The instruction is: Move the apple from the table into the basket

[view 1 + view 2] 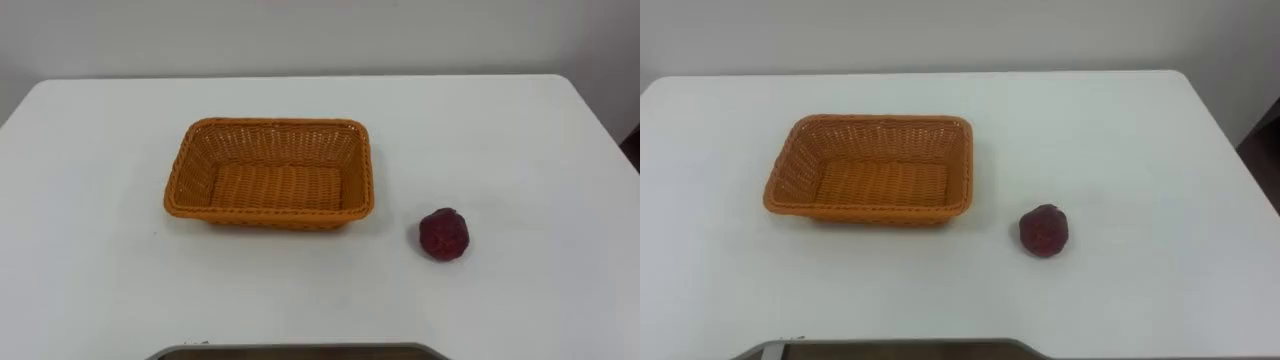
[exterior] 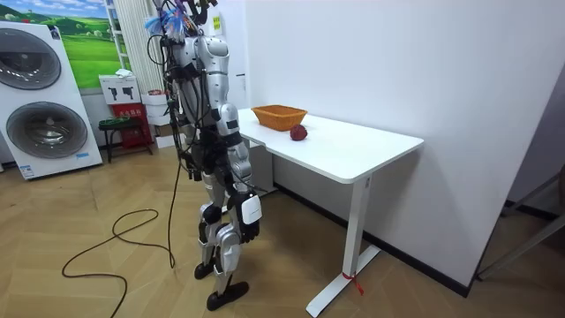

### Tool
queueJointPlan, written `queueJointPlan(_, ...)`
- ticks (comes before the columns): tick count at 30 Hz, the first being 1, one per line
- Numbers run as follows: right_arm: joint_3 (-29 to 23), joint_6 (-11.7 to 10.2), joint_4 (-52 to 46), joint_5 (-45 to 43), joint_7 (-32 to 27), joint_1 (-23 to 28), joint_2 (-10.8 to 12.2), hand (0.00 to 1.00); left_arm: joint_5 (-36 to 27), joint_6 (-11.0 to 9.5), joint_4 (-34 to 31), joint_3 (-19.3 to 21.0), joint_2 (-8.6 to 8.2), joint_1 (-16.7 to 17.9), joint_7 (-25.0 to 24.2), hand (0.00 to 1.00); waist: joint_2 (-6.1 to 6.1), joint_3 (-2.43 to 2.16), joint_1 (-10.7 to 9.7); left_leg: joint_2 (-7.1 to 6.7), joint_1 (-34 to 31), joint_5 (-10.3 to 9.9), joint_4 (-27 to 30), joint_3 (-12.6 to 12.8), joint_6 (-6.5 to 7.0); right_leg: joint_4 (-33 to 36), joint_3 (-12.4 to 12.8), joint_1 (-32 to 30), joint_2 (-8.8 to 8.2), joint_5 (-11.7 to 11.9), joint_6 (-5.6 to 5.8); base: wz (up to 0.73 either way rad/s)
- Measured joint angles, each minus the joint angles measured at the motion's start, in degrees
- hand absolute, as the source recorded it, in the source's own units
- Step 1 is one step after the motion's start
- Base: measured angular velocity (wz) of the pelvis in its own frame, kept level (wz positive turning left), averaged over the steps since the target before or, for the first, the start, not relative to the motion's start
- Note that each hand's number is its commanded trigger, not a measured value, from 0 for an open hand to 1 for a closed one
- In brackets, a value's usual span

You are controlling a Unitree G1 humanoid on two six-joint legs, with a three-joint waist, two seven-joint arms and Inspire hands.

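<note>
Apple (image 1: pixel 443 235) on table (image 1: pixel 520 150), right hand (image 2: pixel 250 217) hanging well below

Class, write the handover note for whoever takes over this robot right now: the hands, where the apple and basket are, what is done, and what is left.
Right hand: hangs low by the robot's thigh, away from the table, and holds nothing of the job.
Apple: lies on the table to the right of the basket, apart from it and nearer the robot.
Basket: upright, with nothing inside.
Done: nothing yet; the robot stands at the table's long front side.
Left: reach for the apple, grasp it, lift it and set it down, most likely in the basket.
</note>
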Motion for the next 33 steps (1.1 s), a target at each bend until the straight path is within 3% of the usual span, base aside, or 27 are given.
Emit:
queueJointPlan(11, -1.79, -0.37, 0.59, 4.12, -2.14, -0.02, 0.25, 0.0, -2.28, -0.03, 0.94, 0.08, -0.45, 0.16, -0.01, 0.0, 0.72, 0.25, 0.04, 0.02, 0.36, -0.05, -0.04, -0.07, 0.06, 0.64, 0.47, 0.19, 0.0, -0.05, 0.04, 0.0)
queueJointPlan(15, -5.41, -1.37, 0.72, 12.4, -5.14, 0.65, 0.43, 0.0, -2.32, -0.85, 1.0, 1.03, -0.79, 0.29, 0.01, 0.0, 0.57, 0.41, -0.12, 0.0, 0.42, -0.05, -0.13, -0.1, 0.06, 0.61, 0.45, 0.14, 0.01, -0.08, 0.06, 0.0)
queueJointPlan(18, -9.89, -1.7, 0.31, 25.31, -8.1, 1.55, 0.43, 0.0, -2.28, -1.06, 0.92, 1.22, -0.77, 0.46, 0.88, 0.0, 0.45, 0.55, -0.76, 0.0, 0.11, -0.07, -0.17, -0.01, 0.06, 0.57, 0.39, 0.1, -0.01, -0.16, 0.11, 0.0)
queueJointPlan(21, -15.62, -3.35, -0.52, 42.64, -10.7, 1.48, 0.73, 0.0, -2.32, -1.65, 0.79, 2.97, -0.81, 0.89, 1.86, 0.0, 0.18, 0.57, -2.23, 0.01, 0.24, -0.13, -0.19, 0.03, 0.04, 0.62, 0.48, 0.05, 0.02, -0.21, 0.11, 0.0)
queueJointPlan(23, -19.94, -4.04, -1.35, 49.62, -12.93, 0.9, 0.81, 0.0, -2.31, -2.39, 0.7, 4.82, -0.8, 1.28, 2.75, 0.0, -0.09, 0.49, -3.04, -0.01, 0.36, -0.12, -0.17, 0.21, 0.04, 0.79, 0.58, 0.06, 0.03, -0.21, 0.11, -0.02)
queueJointPlan(27, -30.24, -6.49, -10.31, 66.86, -19.35, 1.19, 0.7, 0.0, -3.81, -5.16, -0.64, 9.3, -0.23, 2.99, 4.41, 0.0, -0.84, 0.42, -4.87, -0.06, 0.44, -0.12, -0.11, 0.64, 0.05, 0.72, 0.62, 0.06, -0.03, -0.19, 0.12, -0.06)
queueJointPlan(30, -33.28, -10.95, -16.9, 71.58, -23.81, 1.26, 0.57, 0.0, -6.4, -7.06, -1.74, 10.14, 0.92, 4.21, 5.08, 0.0, -1.45, 0.58, -5.18, -0.03, 0.35, -0.13, -0.07, 0.83, 0.04, 0.48, 1.04, -0.21, 0.0, -0.25, 0.17, -0.03)
queueJointPlan(33, -33.77, -14.27, -24.21, 70.28, -29.66, 1.12, 0.56, 0.0, -6.6, -8.05, -1.74, 10.22, 1.47, 4.54, 6.16, 0.0, -1.84, 0.57, -4.82, 0.01, 0.14, -0.21, -0.03, 1.25, 0.07, 0.51, 1.65, -0.52, 0.05, -0.28, 0.21, -0.06)
